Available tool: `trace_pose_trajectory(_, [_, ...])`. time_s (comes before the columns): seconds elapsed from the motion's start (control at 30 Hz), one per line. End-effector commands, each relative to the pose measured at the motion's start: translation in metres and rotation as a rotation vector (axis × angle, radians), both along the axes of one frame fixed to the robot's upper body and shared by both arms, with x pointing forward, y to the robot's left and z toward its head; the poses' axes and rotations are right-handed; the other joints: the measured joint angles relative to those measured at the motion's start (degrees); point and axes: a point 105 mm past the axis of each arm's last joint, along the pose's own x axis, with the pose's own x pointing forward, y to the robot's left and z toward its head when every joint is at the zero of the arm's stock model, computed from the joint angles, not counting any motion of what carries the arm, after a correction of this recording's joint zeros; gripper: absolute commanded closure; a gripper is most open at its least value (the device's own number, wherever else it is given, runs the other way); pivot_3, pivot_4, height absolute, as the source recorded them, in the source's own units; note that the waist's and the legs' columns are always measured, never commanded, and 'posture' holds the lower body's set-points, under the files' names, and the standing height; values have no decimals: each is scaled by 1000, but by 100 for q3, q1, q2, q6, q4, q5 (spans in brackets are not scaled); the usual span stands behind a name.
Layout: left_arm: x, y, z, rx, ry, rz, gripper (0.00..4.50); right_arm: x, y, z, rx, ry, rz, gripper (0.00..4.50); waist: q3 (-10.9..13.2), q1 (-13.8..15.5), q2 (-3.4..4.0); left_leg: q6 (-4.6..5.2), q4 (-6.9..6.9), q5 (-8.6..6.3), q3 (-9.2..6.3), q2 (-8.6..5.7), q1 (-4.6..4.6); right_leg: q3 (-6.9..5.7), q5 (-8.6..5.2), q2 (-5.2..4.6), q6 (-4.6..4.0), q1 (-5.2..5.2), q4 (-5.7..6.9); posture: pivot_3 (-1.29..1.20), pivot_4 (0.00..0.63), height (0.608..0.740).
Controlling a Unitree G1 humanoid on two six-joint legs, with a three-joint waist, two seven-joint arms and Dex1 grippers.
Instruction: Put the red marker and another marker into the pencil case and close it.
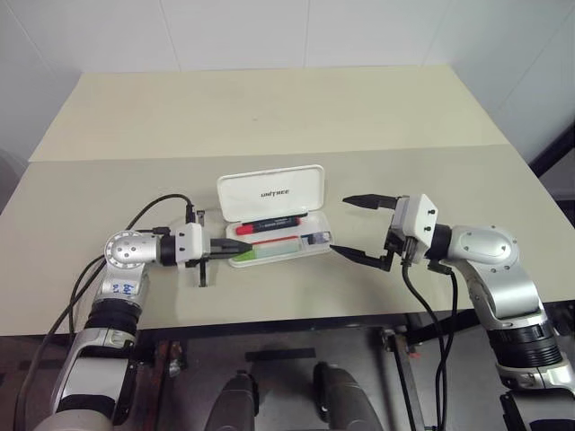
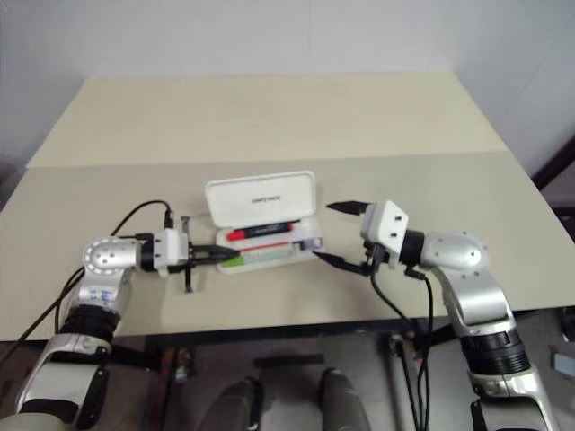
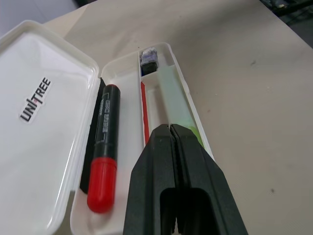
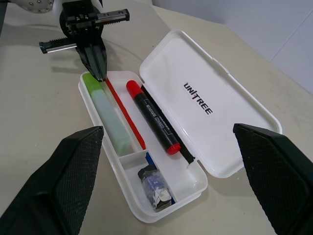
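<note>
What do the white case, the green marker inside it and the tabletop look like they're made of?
The pencil case looks like hard glossy plastic: moulded rounded corners, light glinting off the lid. The green marker seems frosted, translucent plastic with an opaque lime cap. The table has a matte beige surface, perhaps laminate; I can't tell for sure.

Bright, even light; soft shadows; all views sharp.

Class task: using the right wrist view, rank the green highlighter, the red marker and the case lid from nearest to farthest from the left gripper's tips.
1. Green highlighter: in the case's front compartment, its lime cap right at the shut left gripper tips.
2. Red marker: in the next compartment, towards the hinge.
3. Case lid: open, lying flat beyond the marker.
</note>
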Motion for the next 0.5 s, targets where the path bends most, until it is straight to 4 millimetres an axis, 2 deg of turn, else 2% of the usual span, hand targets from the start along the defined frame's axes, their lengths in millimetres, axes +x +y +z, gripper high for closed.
trace_pose_trajectory(0.03, [-4,5,-4,24,-5,-12,4469,-1,5,11,17,-48,16,0,0,1,0,0,0,0,0,0,0,0,0,0,0,0,0,0,150,740])
trace_pose_trajectory(0.17, [-10,3,-15,100,3,-61,4469,0,7,11,24,-48,16,0,0,2,0,0,1,0,0,0,0,0,0,0,0,1,0,0,150,740])
trace_pose_trajectory(0.5, [-7,-3,-12,118,-14,-84,4469,2,11,11,34,-57,11,0,0,0,0,2,-1,1,1,0,24,0,0,0,-1,21,1,0,150,740])
